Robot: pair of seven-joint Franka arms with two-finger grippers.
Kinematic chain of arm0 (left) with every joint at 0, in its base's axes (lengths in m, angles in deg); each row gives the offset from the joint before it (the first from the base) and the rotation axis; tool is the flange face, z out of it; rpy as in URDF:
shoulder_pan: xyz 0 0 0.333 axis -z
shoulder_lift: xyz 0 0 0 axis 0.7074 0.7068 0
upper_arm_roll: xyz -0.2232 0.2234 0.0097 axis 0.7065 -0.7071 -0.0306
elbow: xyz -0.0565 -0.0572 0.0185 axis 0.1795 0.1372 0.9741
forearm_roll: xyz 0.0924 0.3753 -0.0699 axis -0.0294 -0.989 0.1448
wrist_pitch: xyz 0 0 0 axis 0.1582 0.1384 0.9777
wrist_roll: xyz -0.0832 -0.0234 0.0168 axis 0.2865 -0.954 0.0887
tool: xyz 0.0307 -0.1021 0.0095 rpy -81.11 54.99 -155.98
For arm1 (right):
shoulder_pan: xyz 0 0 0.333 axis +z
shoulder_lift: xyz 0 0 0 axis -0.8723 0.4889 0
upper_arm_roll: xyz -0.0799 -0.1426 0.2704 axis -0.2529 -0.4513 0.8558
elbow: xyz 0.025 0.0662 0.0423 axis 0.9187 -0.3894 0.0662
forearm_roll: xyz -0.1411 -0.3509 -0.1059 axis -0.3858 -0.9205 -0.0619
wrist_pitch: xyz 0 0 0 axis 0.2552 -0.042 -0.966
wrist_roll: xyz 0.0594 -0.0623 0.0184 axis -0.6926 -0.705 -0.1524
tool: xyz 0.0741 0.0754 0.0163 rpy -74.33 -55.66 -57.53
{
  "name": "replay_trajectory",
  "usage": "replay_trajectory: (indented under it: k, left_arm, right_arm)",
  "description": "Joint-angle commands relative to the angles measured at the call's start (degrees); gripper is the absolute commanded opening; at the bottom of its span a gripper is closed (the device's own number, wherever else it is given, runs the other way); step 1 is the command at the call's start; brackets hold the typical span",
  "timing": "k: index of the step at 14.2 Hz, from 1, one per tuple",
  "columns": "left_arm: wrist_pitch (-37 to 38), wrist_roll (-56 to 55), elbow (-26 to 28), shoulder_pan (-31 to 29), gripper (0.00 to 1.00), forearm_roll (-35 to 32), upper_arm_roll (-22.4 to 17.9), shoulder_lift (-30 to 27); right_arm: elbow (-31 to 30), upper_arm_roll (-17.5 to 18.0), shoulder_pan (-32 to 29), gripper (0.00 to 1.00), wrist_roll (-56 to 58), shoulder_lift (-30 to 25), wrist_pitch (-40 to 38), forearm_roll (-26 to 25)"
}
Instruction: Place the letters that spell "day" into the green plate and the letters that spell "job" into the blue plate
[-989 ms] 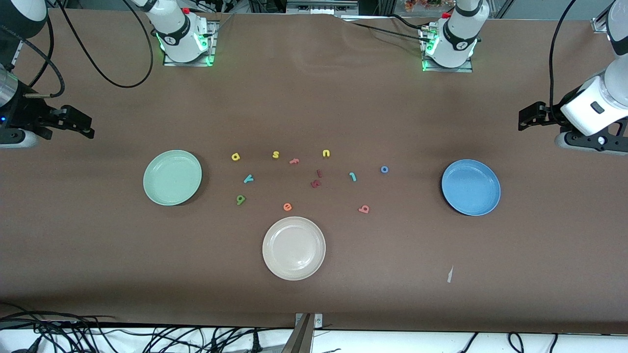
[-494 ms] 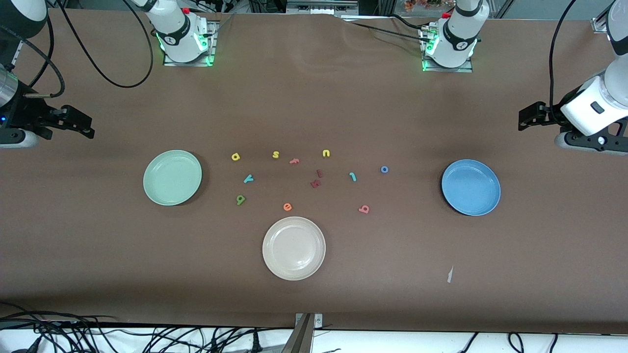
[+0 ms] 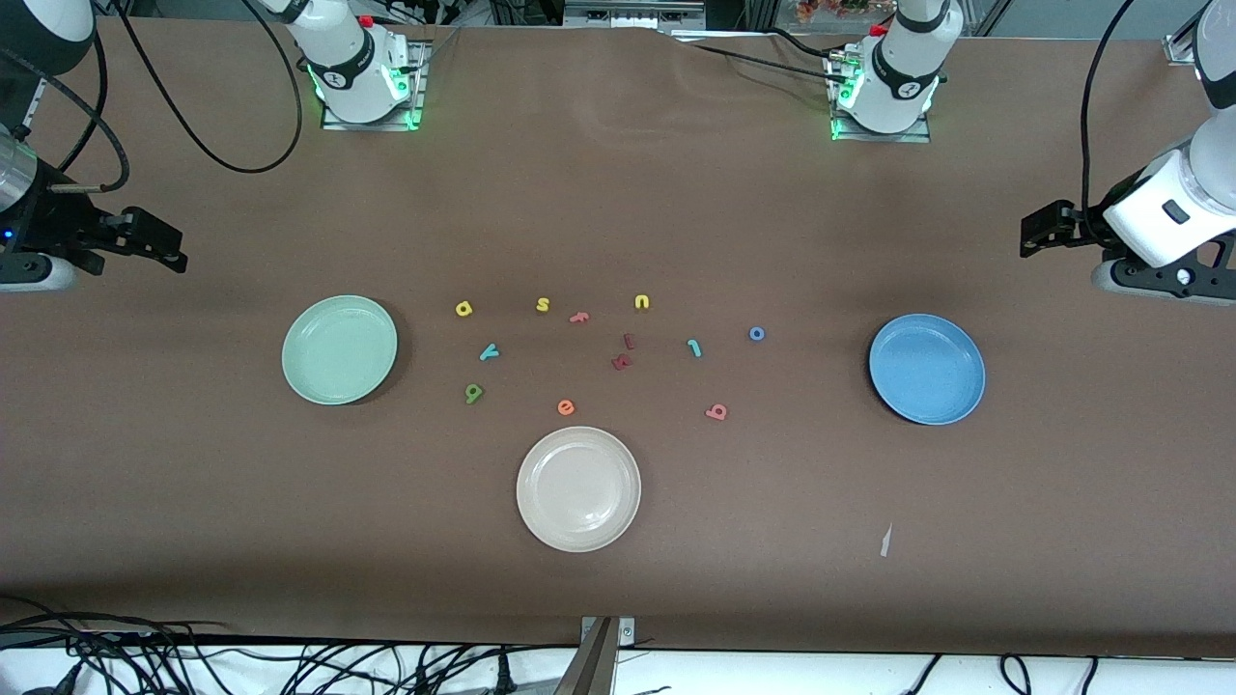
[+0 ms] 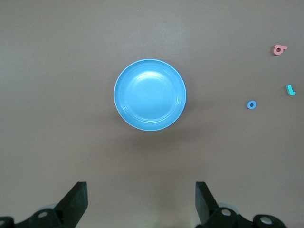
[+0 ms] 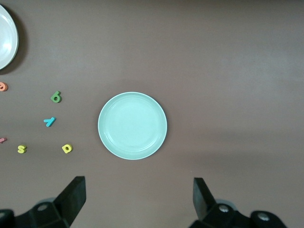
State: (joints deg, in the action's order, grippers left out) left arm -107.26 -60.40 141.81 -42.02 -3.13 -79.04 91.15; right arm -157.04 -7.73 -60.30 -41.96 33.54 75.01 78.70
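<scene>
mispick risk: left hand, right hand released, waiting over bench ends; day letters 3 o'clock of green plate, job letters 9 o'clock of blue plate, beside lookalike yellow s, pink f.

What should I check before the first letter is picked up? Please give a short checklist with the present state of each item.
1. Left gripper open and holding nothing: ok.
2. Right gripper open and holding nothing: ok.
3. Green plate bare, ready for letters: ok.
4. Blue plate bare, ready for letters: ok.
5. Yellow "a", teal "y", dark green "d" lie apart on the table: ok.
6. Teal "j", blue "o", salmon "b" lie apart: ok.
</scene>
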Motion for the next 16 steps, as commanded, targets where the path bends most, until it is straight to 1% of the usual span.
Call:
replay_trajectory:
  k: [1, 3, 9, 16]
  left_arm:
    - [-0.2, 0.5, -0.8, -0.3, 1.0, -0.8, 0.2, 0.1]
    - [-0.2, 0.4, -0.7, -0.3, 1.0, -0.7, 0.2, 0.1]
    - [-0.2, 0.3, -0.7, -0.2, 1.0, -0.7, 0.2, 0.2]
    - [-0.3, 0.2, -0.8, -0.2, 1.0, -0.6, 0.2, 0.3]
  right_arm:
    - [0.4, 0.2, 1.8, 1.0, -0.6, 0.3, 0.5, 0.9]
    - [0.4, 0.2, 2.8, 1.0, -0.4, 0.9, 1.5, 0.9]
    - [0.3, 0.2, 3.1, 1.0, 0.0, 1.6, 1.7, 1.1]
    - [-0.1, 0.3, 4.1, 1.0, -0.2, 1.1, -0.1, 1.6]
